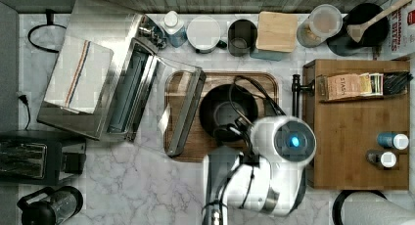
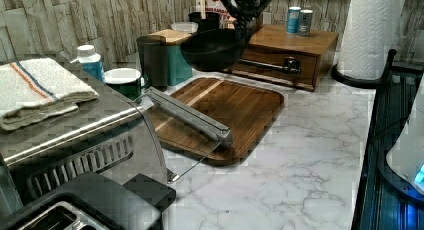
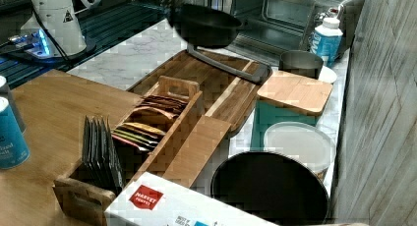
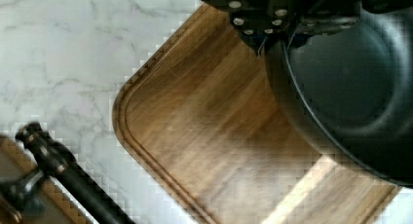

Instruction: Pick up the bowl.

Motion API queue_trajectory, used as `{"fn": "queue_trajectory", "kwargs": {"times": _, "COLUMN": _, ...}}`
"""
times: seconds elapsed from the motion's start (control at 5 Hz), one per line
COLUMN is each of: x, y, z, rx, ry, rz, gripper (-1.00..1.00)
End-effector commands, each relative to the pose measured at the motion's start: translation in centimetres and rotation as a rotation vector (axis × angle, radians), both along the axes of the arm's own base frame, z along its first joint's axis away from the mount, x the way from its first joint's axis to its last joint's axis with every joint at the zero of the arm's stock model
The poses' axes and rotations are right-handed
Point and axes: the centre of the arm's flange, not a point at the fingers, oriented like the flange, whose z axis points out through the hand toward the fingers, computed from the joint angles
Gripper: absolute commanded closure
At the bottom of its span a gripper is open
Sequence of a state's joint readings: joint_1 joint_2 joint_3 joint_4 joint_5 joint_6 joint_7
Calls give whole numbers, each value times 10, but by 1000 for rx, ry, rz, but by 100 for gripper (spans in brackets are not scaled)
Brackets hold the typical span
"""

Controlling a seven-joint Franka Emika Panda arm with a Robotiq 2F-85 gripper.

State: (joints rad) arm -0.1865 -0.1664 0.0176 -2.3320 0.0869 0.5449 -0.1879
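Clamped on the rim of the bowl, the gripper holds it up in the air, clear of the wooden tray that lies directly beneath. The bowl hangs just under the fingers and juts out to one side of them (towards the left view's left), its glossy black wall tilted slightly. In the wrist view the bowl sits right against the gripper body, with the tray spread out below it. Below the gripper and off to one side, the toaster oven's open door rests on the tray's edge.
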Motion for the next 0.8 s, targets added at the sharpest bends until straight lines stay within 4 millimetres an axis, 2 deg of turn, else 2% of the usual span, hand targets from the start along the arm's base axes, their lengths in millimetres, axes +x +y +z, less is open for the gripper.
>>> {"fn": "queue_trajectory", "kwargs": {"times": 0.2, "x": 74, "y": 52, "z": 156, "rx": -98, "ry": -252, "rz": 614, "gripper": 100}}
{"fn": "queue_trajectory", "kwargs": {"times": 0.4, "x": 73, "y": 39, "z": 161, "rx": -89, "ry": -237, "rz": 621, "gripper": 100}}
{"fn": "queue_trajectory", "kwargs": {"times": 0.8, "x": 73, "y": 39, "z": 161, "rx": -89, "ry": -237, "rz": 621, "gripper": 100}}
